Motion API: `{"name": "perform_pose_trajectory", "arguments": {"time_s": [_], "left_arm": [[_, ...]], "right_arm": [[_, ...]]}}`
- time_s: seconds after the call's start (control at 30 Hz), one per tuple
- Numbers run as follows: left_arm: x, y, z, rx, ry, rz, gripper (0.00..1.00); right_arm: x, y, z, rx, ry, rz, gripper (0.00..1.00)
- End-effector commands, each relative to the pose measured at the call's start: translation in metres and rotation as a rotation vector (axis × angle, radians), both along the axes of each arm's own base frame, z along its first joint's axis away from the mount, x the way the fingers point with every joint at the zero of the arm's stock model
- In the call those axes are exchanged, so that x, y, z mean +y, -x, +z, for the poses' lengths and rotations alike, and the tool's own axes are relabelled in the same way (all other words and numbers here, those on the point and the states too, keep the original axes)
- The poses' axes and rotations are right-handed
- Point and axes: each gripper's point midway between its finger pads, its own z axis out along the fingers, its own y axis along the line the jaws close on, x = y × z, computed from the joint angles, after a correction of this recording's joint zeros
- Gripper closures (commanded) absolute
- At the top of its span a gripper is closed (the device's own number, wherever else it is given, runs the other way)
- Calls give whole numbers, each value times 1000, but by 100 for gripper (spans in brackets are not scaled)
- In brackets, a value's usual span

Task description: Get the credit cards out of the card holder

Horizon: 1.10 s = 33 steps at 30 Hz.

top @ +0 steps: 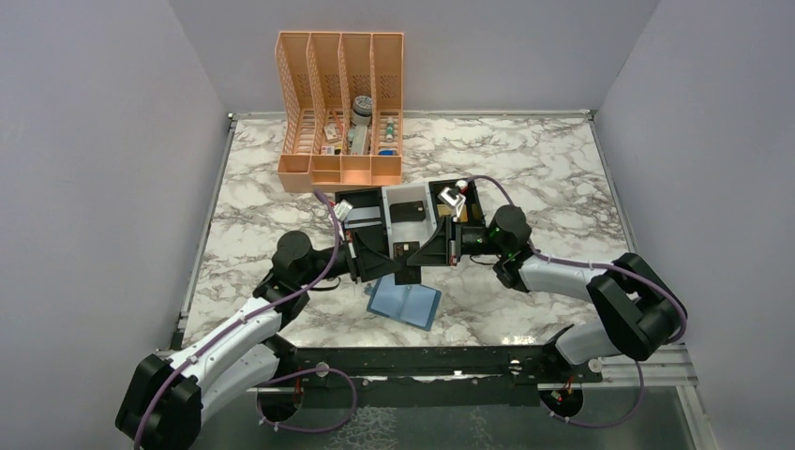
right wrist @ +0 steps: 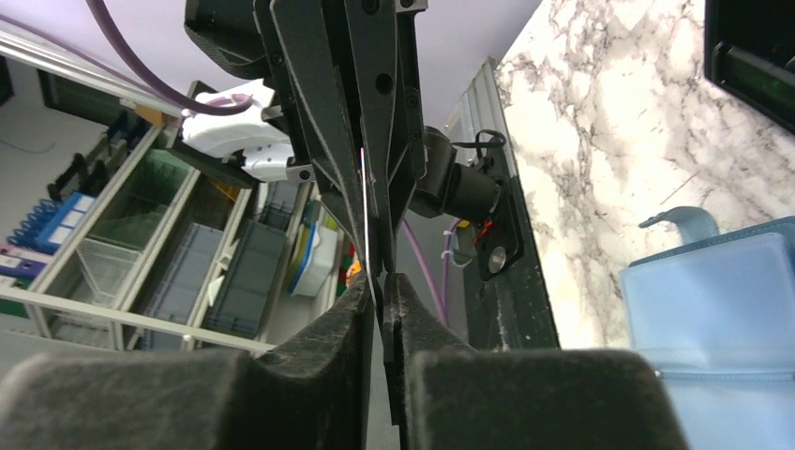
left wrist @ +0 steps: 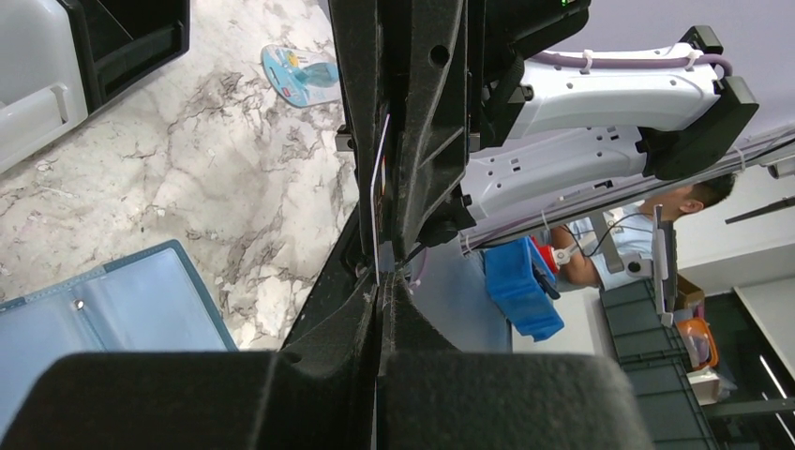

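The light-blue card holder lies open on the marble, just in front of both grippers; it also shows in the left wrist view and the right wrist view. A black credit card is held in the air above it, between the two grippers, which meet tip to tip. My left gripper is shut on the card, whose thin edge runs up from its jaws. My right gripper grips the same card from the other side. Another black card lies in the tray.
A black-and-white three-compartment tray stands just behind the grippers. An orange slotted organiser with small items is at the back. A pale blue-and-white packet lies on the marble. Grey walls close in both sides.
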Motion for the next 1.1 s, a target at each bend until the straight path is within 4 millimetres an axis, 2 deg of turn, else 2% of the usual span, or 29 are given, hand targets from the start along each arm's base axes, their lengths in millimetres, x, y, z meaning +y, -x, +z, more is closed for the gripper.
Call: {"name": "perform_pose_trajectory", "arguments": {"time_s": [0.0,0.1,0.13,0.3,0.37,0.43,0.53,0.67,0.93,1.07], "left_arm": [[0,4,-5,-18,-6,-15,100],[1,4,-6,-15,-8,-12,100],[1,3,-7,-15,-9,-9,95],[3,-6,-17,-16,-85,35,40],[11,-18,-26,-20,-197,103,17],[26,-27,-37,-31,-346,171,2],[55,-40,-41,-70,-547,284,1],[89,-53,-46,-104,-731,406,1],[126,-76,-40,-161,-924,553,1],[142,-86,-38,-183,-996,628,1]], "right_arm": [[3,-5,16,-55,-34,-14,94],[3,-5,14,-68,-28,-19,99],[3,-7,12,-77,-17,-31,99],[-1,-26,-2,-146,123,-148,99],[-7,-39,-10,-167,208,-227,99],[-15,-50,-17,-193,290,-307,99],[-28,-63,-24,-233,376,-401,99],[-39,-73,-25,-298,435,-462,99],[-59,-85,-11,-434,514,-552,99],[-62,-90,-5,-487,518,-568,99]]}}
